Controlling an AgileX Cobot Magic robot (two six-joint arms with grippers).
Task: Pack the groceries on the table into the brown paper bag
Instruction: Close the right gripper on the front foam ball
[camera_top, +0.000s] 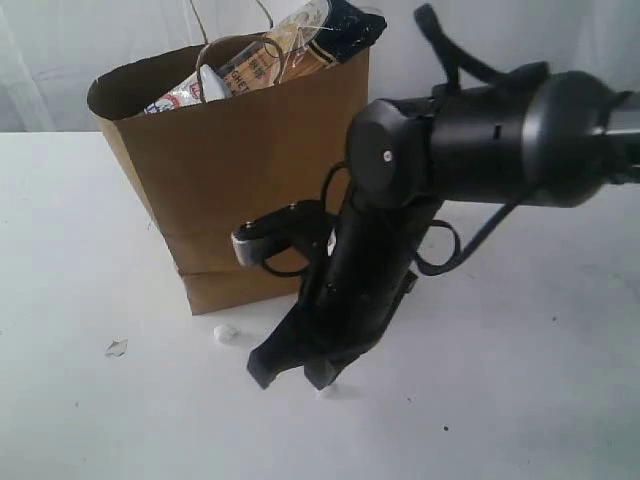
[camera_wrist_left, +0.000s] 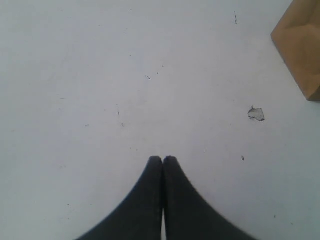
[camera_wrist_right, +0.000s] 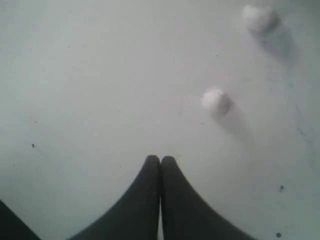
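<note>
I see a plain white bench (camera_top: 520, 400), lightly speckled, with a torn scrap (camera_top: 116, 348) and a white crumb (camera_top: 226, 333) on it, and a pale wall (camera_top: 60, 60) behind. The brown paper bag (camera_top: 250, 180) stands upright at the back, with the spaghetti packet (camera_top: 325, 35) poking out of its top. My left end effector (camera_wrist_left: 163, 159) and right end effector (camera_wrist_right: 160, 158) are both pressed together, pinching nothing.

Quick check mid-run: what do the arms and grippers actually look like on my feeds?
The right arm is matte black with rounded joint housings; black cables loop beside its wrist, where a grey-capped block sticks out. The left gripper and right gripper both have dark, tapered fingers with rounded tips.
</note>
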